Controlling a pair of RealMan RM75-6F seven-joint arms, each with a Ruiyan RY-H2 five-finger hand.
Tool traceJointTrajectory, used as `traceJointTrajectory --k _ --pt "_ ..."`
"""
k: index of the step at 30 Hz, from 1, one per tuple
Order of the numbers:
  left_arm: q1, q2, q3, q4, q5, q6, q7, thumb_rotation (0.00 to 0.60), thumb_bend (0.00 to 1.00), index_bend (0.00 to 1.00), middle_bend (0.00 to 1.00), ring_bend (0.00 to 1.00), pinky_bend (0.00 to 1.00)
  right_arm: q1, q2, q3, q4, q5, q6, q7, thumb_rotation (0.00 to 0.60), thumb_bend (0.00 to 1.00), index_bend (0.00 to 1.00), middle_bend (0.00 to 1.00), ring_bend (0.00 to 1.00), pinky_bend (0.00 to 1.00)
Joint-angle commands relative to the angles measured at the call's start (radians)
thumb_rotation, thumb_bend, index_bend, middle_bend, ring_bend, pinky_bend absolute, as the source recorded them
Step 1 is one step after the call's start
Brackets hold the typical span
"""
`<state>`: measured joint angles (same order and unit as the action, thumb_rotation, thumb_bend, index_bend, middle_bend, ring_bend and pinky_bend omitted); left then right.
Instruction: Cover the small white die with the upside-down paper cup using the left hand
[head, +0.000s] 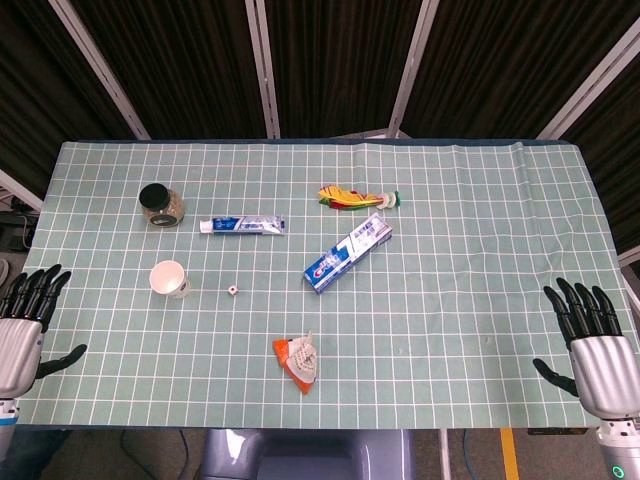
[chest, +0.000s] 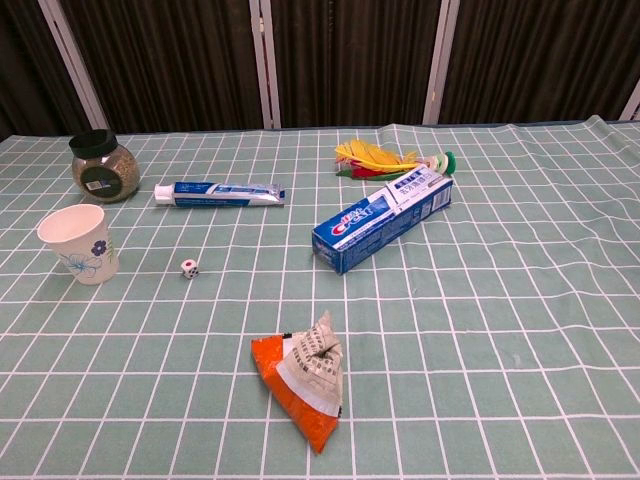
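So the small white die (head: 232, 290) sat left of the worktop's (head: 470, 300) centre, paper cup (head: 170, 278) just beside it, mouth up. Left robot hand (head: 25, 325) hung at the near left corner, well apart from both, fingers spread, holding nothing. Right robot hand (head: 595, 345) looked the same at the near right corner.

We are seeing a pale green tablecloth (head: 480, 250) gridded in white, a white paper cup (chest: 79, 243) printed with blue flowers, a white die (chest: 189, 268) with dark pips, a blue toothpaste box (chest: 383, 219), and at six o'clock an orange-and-grey packet (chest: 304, 382).
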<state>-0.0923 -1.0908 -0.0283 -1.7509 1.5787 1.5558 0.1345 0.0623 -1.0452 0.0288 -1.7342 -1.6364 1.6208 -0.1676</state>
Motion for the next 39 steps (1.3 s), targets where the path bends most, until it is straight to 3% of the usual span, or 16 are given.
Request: traceJointTrajectory --k 1,10,23,31,39 --pt "0.000 0.001 -0.002 -0.002 -0.004 -0.002 -0.001 0.600 0.00 0.00 0.00 0.00 0.00 -0.001 0.000 0.002 -0.002 0.003 -0.004 -0.006 0.600 0.00 0.00 0.00 0.00 0.00" --pt "-0.024 -0.024 -0.001 0.043 0.023 -0.033 0.023 0.600 0.00 0.00 0.00 0.00 0.00 0.000 -0.003 0.006 -0.010 0.004 -0.015 -0.004 0.600 0.00 0.00 0.00 0.00 0.00" --pt "-0.312 -0.306 -0.077 0.380 -0.022 -0.404 0.426 0.600 0.00 0.00 0.00 0.00 0.00 0.020 -0.016 0.023 0.014 0.065 -0.084 0.004 0.600 0.00 0.00 0.00 0.00 0.00" --pt "-0.388 -0.409 -0.077 0.550 -0.049 -0.483 0.578 0.600 0.00 0.04 0.00 0.00 0.00 0.021 -0.019 0.032 0.027 0.095 -0.101 0.011 0.600 0.00 0.00 0.00 0.00 0.00" --pt "-0.421 -0.460 -0.058 0.637 -0.027 -0.483 0.613 0.600 0.00 0.10 0.05 0.01 0.03 0.023 -0.021 0.039 0.034 0.111 -0.108 0.013 0.600 0.00 0.00 0.00 0.00 0.00"
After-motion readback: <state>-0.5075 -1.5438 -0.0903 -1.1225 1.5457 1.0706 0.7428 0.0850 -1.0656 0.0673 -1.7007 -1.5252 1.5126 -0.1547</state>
